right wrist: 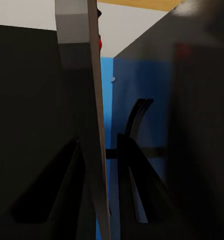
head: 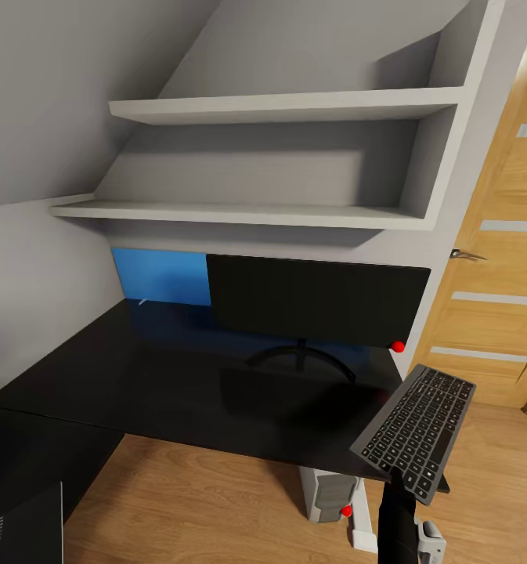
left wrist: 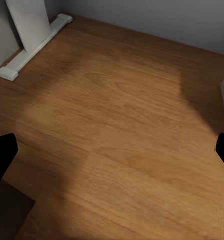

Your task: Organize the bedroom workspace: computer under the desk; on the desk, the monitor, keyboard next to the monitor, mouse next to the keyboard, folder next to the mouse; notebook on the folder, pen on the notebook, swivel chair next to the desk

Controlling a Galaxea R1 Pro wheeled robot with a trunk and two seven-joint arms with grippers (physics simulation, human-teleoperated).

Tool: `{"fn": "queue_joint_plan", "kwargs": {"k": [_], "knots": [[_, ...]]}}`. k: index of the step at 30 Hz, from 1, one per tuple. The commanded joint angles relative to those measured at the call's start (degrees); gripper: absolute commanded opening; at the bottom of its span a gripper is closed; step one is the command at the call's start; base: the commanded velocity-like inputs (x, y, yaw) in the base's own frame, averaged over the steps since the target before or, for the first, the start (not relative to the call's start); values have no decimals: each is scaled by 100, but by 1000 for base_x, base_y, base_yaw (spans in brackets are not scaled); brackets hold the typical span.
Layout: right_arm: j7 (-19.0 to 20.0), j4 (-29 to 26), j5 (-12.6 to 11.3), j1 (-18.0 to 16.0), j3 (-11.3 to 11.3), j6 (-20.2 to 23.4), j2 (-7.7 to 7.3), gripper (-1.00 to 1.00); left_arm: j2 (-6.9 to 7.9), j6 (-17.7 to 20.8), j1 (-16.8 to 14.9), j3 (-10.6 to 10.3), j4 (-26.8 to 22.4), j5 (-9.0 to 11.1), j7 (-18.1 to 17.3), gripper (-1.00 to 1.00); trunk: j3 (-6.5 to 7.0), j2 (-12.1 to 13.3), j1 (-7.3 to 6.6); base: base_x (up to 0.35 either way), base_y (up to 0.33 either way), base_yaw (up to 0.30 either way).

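While your right gripper [head: 396, 479] is clamping the near edge of the keyboard [head: 416, 428], the keyboard is hanging tilted above the right front corner of the desk [head: 161, 384], keys facing up toward the head camera. Seen from the right wrist, you are looking along the keyboard [right wrist: 84, 100] edge-on, with a dark finger [right wrist: 136, 190] pressing on each side of it. The monitor [head: 318, 301] is standing upright on its stand at the back of the desk, in front of a blue panel [head: 160, 276]. Beneath the desk's right end, the computer [head: 331, 495] is standing on the wooden floor [head: 216, 501] beside a white desk leg [head: 365, 521]. Your left gripper [left wrist: 112, 155] is pointing down at bare floor [left wrist: 121, 125], its dark fingertips [left wrist: 2, 155] sitting wide apart at the picture's edges and gripping nothing. Two grey shelves [head: 279, 106] are sitting above the monitor.
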Motion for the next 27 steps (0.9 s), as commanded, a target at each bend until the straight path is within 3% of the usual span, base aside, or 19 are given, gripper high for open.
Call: {"fn": "queue_joint_plan", "kwargs": {"k": [1, 5, 27], "knots": [[53, -4, -63, 0, 8, -16, -1, -100, -46, -7, 2, 11, -13, 14, 5, 100, -6, -5, 2, 1, 0, 0], [51, -4, -63, 0, 8, -17, -1, -100, -130, -3, 2, 15, -20, 19, 14, 100, -6, -5, 2, 0, 0, 0], [54, 4, -63, 0, 8, -19, -1, -100, -153, -2, 2, 16, -22, 25, 16, 100, -401, -888, 485, 0, 0, 0]]}}
